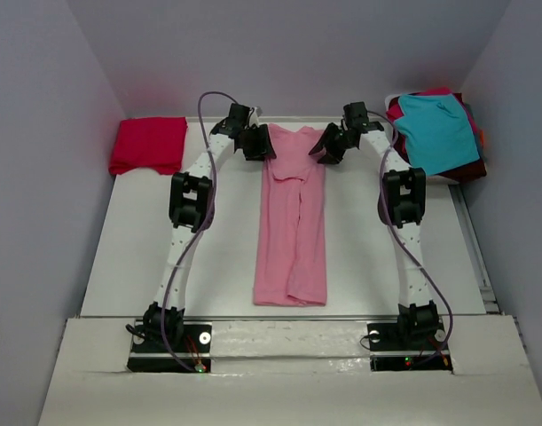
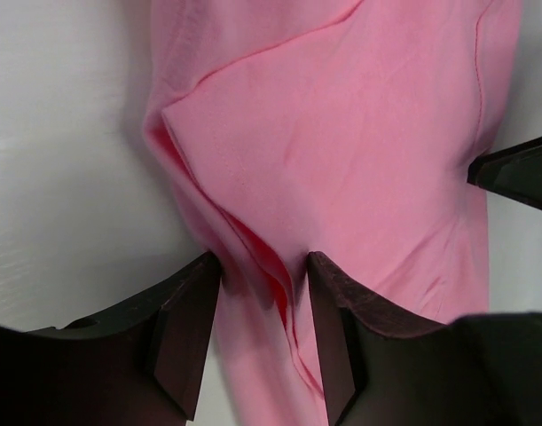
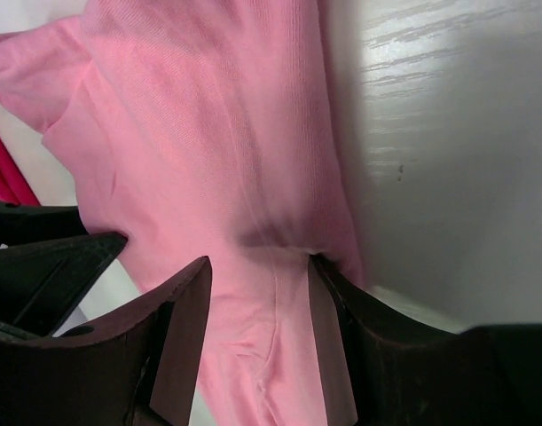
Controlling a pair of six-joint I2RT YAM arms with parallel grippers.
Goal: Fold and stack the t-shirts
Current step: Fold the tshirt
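Observation:
The light pink t-shirt (image 1: pixel 293 213) lies folded lengthwise into a long narrow strip down the middle of the table. My left gripper (image 1: pixel 255 142) is at its far left corner. In the left wrist view its jaws (image 2: pixel 263 259) stand apart, down on the cloth with a raised fold of the pink t-shirt (image 2: pixel 341 133) between them. My right gripper (image 1: pixel 328 144) is at the far right corner. Its jaws (image 3: pixel 260 261) are also apart, straddling the pink t-shirt's (image 3: pixel 208 133) edge. A crimson red t-shirt (image 1: pixel 149 145) lies folded at the far left.
A heap of t-shirts sits at the far right, a teal one (image 1: pixel 437 133) on top of a maroon one (image 1: pixel 470 169). The white table (image 1: pixel 146 257) is walled on three sides. Both arms reach forward along the pink strip's sides.

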